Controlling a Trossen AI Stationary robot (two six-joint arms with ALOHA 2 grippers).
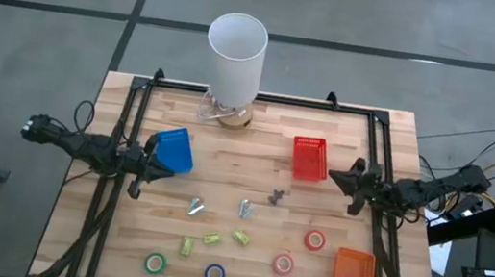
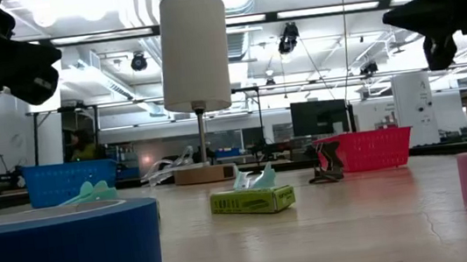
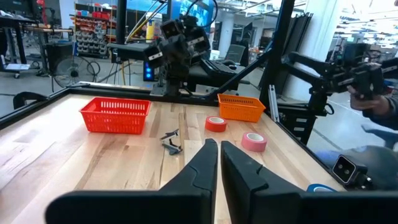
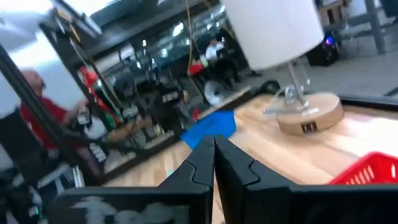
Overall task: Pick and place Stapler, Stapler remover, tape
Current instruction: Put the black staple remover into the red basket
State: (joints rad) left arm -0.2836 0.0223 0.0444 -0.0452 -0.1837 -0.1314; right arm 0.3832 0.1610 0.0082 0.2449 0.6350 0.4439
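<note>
Nothing is picked up yet: both arms hang above the tabletop with nothing between their fingers, so the step in hand looks like the start, before the first reach.

The left gripper [image 1: 165, 172] sits over the left edge of the tabletop, just beside the blue basket [image 1: 174, 150], its fingers nearly together and holding nothing. The right gripper [image 1: 337, 177] hangs over the right edge, close to the red basket [image 1: 310, 158], pressed shut and likewise bare.

The task's things lie loose across the middle and near side of the tabletop. The four tape rolls: the green tape [image 1: 155, 263] and the blue tape [image 1: 215, 274] near the front edge, the pink tape [image 1: 283, 264] to their right, and the red tape [image 1: 315, 240] farther toward the right edge. The dark stapler remover [image 1: 276, 198] lies near the centre, below the red basket. Small yellow-green blocks [image 1: 212, 239] and pale teal pieces [image 1: 196, 208] lie between; which of them is the stapler I cannot tell. An orange basket [image 1: 353, 275] waits at the front right corner, and a white lamp [image 1: 235, 57] stands at the back edge.

The next move, I judge, calls for one gripper to spread its fingers, come down over the nearest item and close on it; the stapler remover suits the right arm.
</note>
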